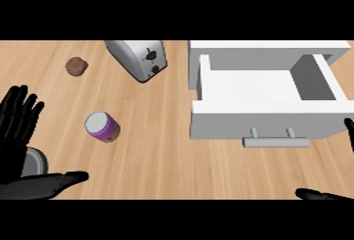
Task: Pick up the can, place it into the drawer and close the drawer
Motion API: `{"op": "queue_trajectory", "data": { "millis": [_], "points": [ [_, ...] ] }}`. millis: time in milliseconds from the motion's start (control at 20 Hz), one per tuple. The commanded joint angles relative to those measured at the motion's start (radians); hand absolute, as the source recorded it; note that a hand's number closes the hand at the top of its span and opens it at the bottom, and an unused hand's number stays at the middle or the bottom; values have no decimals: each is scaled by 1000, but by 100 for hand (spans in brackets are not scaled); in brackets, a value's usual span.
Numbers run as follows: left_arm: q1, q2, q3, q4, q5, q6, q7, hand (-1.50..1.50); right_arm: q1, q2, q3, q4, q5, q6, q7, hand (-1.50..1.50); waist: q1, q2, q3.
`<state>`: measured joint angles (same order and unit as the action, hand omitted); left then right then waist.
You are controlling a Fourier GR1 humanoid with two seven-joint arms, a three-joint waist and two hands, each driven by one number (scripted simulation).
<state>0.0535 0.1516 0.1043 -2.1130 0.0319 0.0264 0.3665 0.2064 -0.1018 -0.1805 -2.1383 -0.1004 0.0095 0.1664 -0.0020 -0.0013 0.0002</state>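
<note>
A purple can (103, 126) with a grey lid stands on the wooden counter, left of centre. The white drawer (266, 119) is pulled open at the right, its inside bare, with a grey handle (275, 140) on its front. My left hand (17, 124) is at the left edge, fingers straight and spread upward, thumb low near the bottom, a short way left of the can and not touching it. Of my right hand (319, 194) only fingertips show at the bottom right corner and the right edge, below the drawer's front.
A silver toaster (140, 58) lies at the back centre, just left of the drawer cabinet (269, 47). A brown roundish lump (77, 66) sits at the back left. Bare wood lies between the can and the drawer front.
</note>
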Motion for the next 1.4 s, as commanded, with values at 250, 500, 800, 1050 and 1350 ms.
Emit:
{"op": "queue_trajectory", "data": {
  "millis": [250,500,800,1050,1350],
  "points": [
    [98,-28,19,-104,14,-40,19,-150,119,-11,-136,-39,-127,120,-31,-150,-1,0,0],
    [33,-31,123,-42,145,-18,66,-150,198,-12,-183,13,-176,215,-145,-150,-7,0,0],
    [-46,-23,186,11,275,0,151,-150,199,-32,-242,-20,-222,240,-96,-150,-7,0,0],
    [-96,-66,141,84,234,50,152,-150,238,-12,-287,30,-239,307,-161,-150,-11,1,0],
    [-154,-74,105,156,197,77,128,-150,218,-32,-350,-26,-306,332,-58,-150,-6,1,0]
  ]
}}
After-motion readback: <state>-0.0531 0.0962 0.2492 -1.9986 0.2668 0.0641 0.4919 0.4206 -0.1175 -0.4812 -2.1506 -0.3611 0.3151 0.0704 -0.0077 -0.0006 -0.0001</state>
